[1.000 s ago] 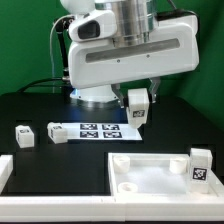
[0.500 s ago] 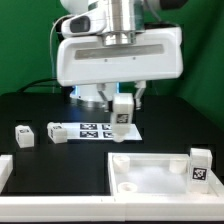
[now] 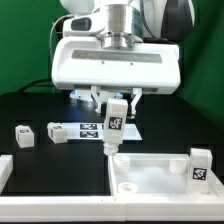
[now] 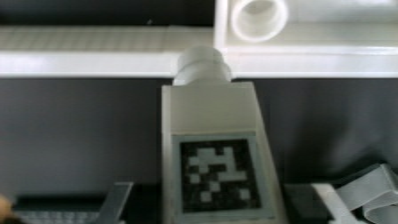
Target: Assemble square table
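One black table (image 3: 60,160) carries all the parts. Largest on it is the white square slab (image 3: 155,172), at the exterior view's right, with a leg block (image 3: 202,167) standing on its right edge. A loose block (image 3: 24,137) and its neighbour (image 3: 58,131) lie well apart, at the left. The tool (image 3: 116,110) is closed around a fourth leg (image 3: 113,128). This leg is tilted, its tip near the slab's rim and short of the corner hole (image 4: 262,18). If it goes down from here, the tip may hit the rim, and the leg may slip or jam crooked.

exterior view frontal, mid-distance; wrist view close along leg (image 3: 113,122), shared.
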`<act>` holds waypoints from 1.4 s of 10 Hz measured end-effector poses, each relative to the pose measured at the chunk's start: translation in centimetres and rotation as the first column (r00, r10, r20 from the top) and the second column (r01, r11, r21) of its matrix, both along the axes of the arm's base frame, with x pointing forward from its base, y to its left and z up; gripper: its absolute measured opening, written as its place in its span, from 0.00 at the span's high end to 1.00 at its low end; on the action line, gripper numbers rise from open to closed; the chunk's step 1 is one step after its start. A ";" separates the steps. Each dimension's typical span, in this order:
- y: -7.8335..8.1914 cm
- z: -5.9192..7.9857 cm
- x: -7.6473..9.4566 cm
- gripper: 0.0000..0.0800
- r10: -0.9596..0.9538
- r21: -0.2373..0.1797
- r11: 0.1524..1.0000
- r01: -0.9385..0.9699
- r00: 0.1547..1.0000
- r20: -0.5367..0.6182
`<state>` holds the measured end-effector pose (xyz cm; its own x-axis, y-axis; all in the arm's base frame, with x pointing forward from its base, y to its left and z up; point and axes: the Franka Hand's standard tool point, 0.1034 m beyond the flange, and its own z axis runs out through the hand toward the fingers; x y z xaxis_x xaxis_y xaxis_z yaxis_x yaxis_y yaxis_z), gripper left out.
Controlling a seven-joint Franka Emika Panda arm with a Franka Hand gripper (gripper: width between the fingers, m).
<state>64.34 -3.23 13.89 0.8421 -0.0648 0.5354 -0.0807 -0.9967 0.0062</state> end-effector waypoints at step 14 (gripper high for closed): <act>0.8 -3.4 2.8 0.64 0.002 0.038 0.999 -0.001 1.000 -0.016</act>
<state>67.10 -2.43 10.49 0.8508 -0.0835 0.5188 -0.0794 -0.9964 -0.0301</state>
